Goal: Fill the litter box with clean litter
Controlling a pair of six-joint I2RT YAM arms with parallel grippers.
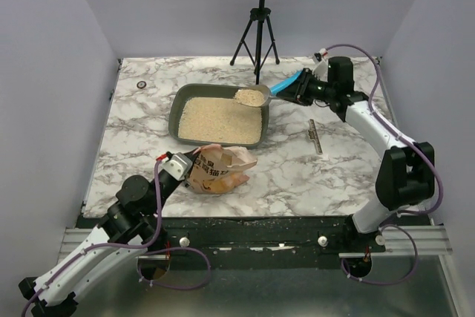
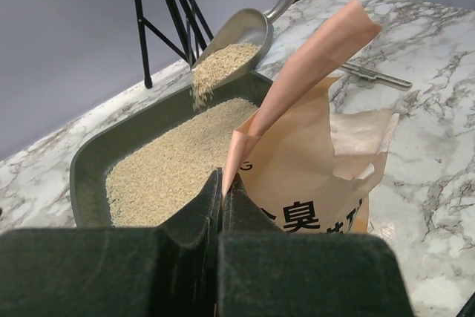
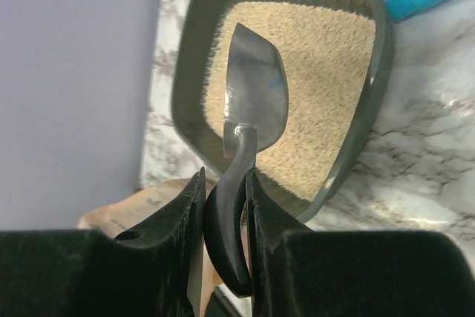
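The dark grey-green litter box [image 1: 177, 113] [image 2: 93, 157] [image 3: 187, 72] lies mid-table, its floor covered with pale beige clean litter [image 1: 219, 120] [image 2: 174, 165] [image 3: 326, 64]. My right gripper [image 1: 295, 90] [image 3: 225, 183] is shut on the handle of a silver scoop [image 1: 251, 96] [image 2: 241, 31] [image 3: 256, 94]. The scoop is tilted over the box's far right corner, and litter trickles from it into the box. My left gripper [image 1: 185, 170] [image 2: 221, 183] is shut on the top edge of the orange-pink printed bag [image 1: 221, 168] [image 2: 312, 176], which stands just in front of the box.
A small metal bar [image 1: 315, 136] [image 2: 375, 76] lies on the marble table right of the box. A black tripod [image 1: 256, 35] with a music stand rises behind the box. A small ring [image 1: 141, 84] sits at the far left. Walls enclose three sides.
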